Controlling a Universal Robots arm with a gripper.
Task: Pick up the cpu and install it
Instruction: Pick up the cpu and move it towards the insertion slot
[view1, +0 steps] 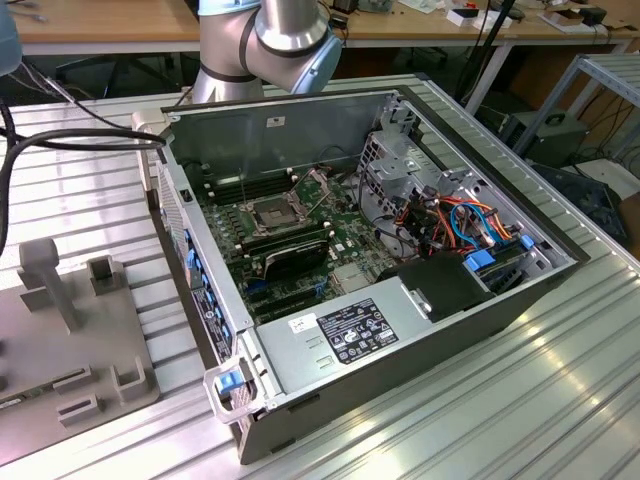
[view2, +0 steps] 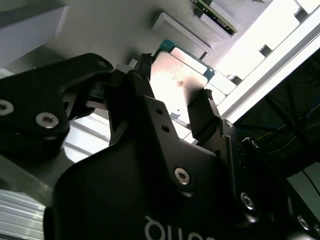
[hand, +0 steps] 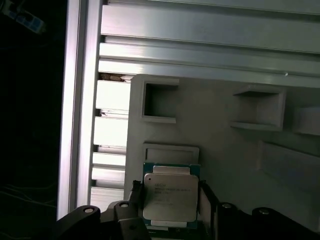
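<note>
Ribbed aluminium table carries everything we work with. On it is the big open grey metal computer case, whose square black-framed socket on the green motherboard looks to us uncovered and empty. On the exterior view's left lies the flat grey moulded holder plate with its raised pockets. Our silver-grey jointed arm reaches off past the far edge of that view.

We judge the step in hand to be the pick-up itself. To do it well we want the squeeze even on two opposite edges of the chip. It should be firm enough that the chip cannot slip, yet bear on the rim and never on the underside contacts. We also want the chip kept level, so that it rises clear of the plate without scraping or tipping.

In the second wrist view our black two-fingered pincer is closed on the small flat square cpu, with its dull silver-grey metal lid on a green board. The cpu sits squarely between the two tips, one at each side edge. It appears to be held above the holder plate, just beside a low rectangular frame, and well apart from the socket.
</note>
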